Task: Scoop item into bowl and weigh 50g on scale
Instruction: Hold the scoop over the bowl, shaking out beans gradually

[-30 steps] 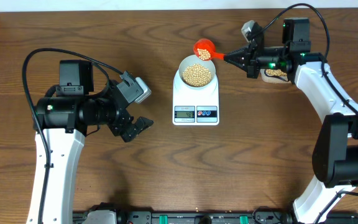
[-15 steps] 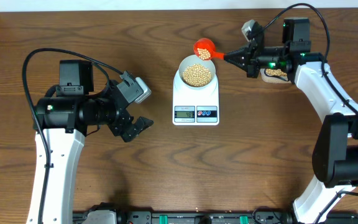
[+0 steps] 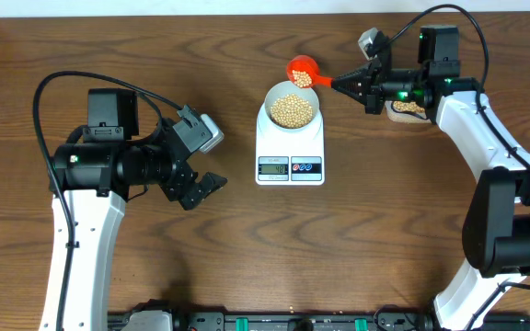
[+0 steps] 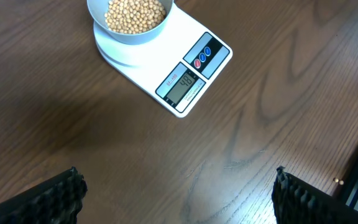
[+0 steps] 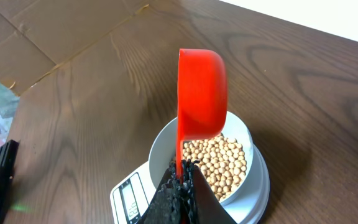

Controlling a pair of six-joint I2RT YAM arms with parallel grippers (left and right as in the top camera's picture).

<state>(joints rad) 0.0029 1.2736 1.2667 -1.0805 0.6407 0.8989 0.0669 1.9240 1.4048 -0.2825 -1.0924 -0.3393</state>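
A pale bowl (image 3: 276, 95) full of beige beans (image 3: 293, 109) sits on the white scale (image 3: 290, 152); its display (image 3: 272, 166) is lit. They also show in the left wrist view: bowl (image 4: 98, 14), beans (image 4: 135, 12), scale (image 4: 185, 78). My right gripper (image 3: 352, 84) is shut on the handle of a red scoop (image 3: 302, 72), whose cup is tipped on its side above the bowl's far rim (image 5: 202, 93). In the right wrist view the fingers (image 5: 182, 180) pinch the handle over the bowl (image 5: 160, 146). My left gripper (image 3: 201, 188) is open and empty, left of the scale.
A clear tub of beans (image 3: 409, 109) sits at the back right, mostly hidden behind my right arm. Cardboard (image 5: 36, 31) lies past the table's left edge. A black rail runs along the table's front edge (image 3: 274, 322).
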